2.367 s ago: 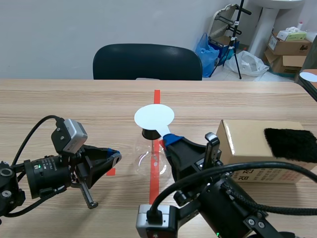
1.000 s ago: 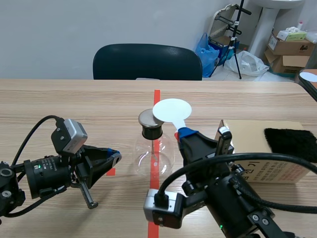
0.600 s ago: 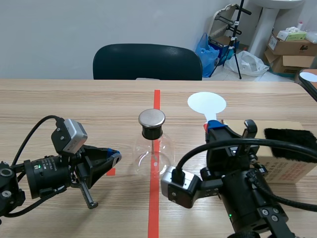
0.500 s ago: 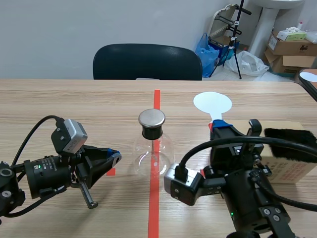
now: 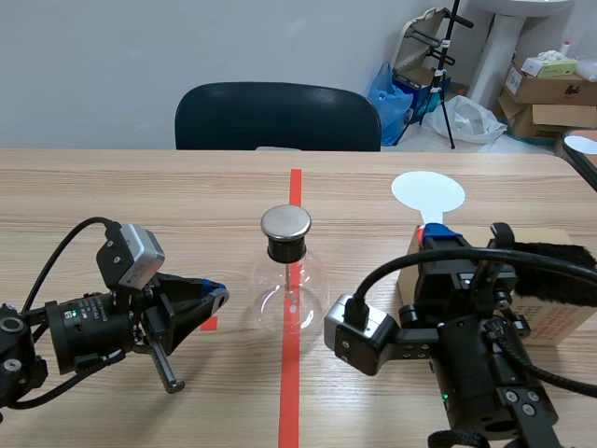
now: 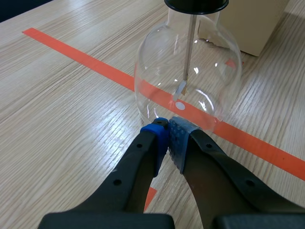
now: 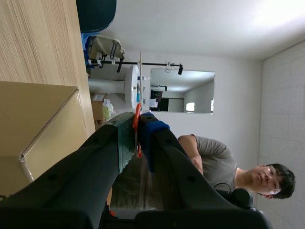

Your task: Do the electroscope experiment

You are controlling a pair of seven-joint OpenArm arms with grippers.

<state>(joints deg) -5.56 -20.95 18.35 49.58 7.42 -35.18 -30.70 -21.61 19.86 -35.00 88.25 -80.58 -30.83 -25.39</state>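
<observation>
— Where your right claw (image 5: 438,235) rises over the table (image 5: 140,196), what does it hold?

— It is pinching the thin stem of a white round paddle (image 5: 428,193). The disc is held level beyond the claw's tips, over the table's right half. In the right wrist view, you see the pads (image 7: 151,130) pressed on an orange part of that stem. Below the claw, near the table's right edge, lies a cardboard box (image 5: 560,324) with a black furry cloth (image 5: 571,278) on top.

— And your left claw?

— Your left claw (image 5: 215,295) is pressed together on nothing. It sits low over the table's left half, toward the near edge. Its fingertips (image 6: 157,136) point at the glass flask (image 5: 289,291), just beside its wall. Contact cannot be told.

— Where is the flask?

— It stands upright on the red tape line at the table's middle, between your claws. A black stopper (image 5: 285,250) closes its neck, with a round metal plate (image 5: 285,222) on top. A thin rod (image 6: 188,47) hangs inside the bulb. A dark chair (image 5: 277,117) stands beyond the far edge.
</observation>
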